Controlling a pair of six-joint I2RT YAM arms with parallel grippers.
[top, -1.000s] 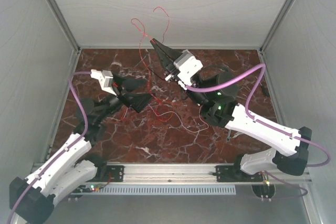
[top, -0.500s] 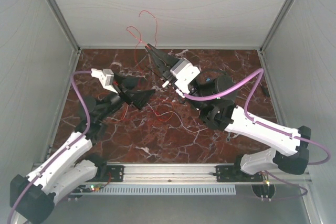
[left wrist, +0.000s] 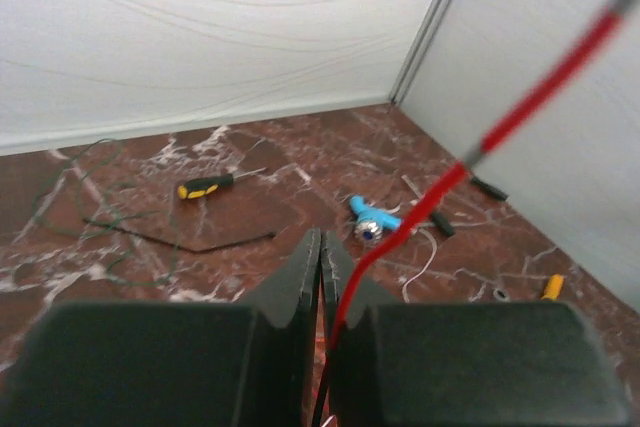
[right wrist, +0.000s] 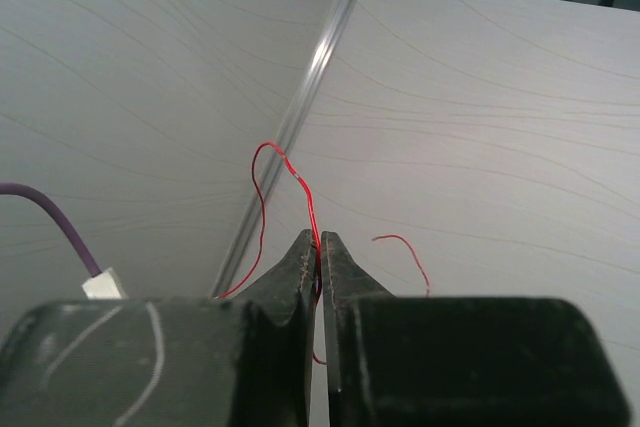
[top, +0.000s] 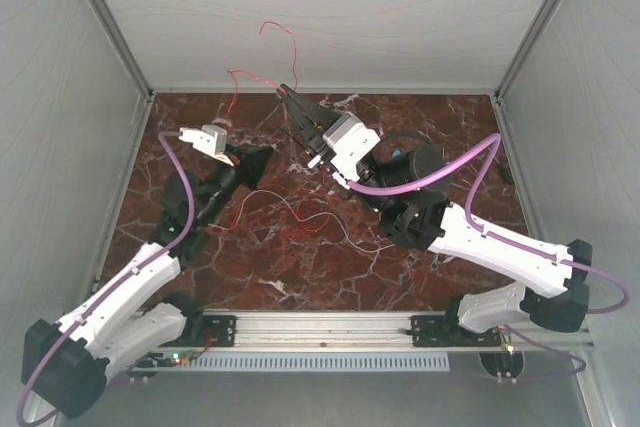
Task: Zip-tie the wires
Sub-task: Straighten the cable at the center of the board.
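Note:
The wires are hair-thin red and white strands. Some red wires [top: 283, 39] loop up against the back wall, and others [top: 300, 215] trail across the marble table. My right gripper [top: 288, 93] is raised at the back centre, shut on a red wire [right wrist: 312, 209] that comes out of its tips [right wrist: 320, 239]. My left gripper [top: 270, 151] is left of it and lower, with the jaws closed. In the left wrist view a red wire [left wrist: 440, 192] crosses the right finger and drops into the gap between the jaws at the gripper [left wrist: 321, 239].
On the table beyond the left gripper lie a yellow-and-black screwdriver [left wrist: 205, 187], a thin black strip [left wrist: 190, 243], a blue part [left wrist: 374, 217], a white strand [left wrist: 428, 259] and small black and yellow bits near the right wall [left wrist: 552, 287]. White walls enclose three sides.
My left gripper has gone from wide open to shut and swung towards the back. My right gripper has shifted slightly left, carrying the red wires with it.

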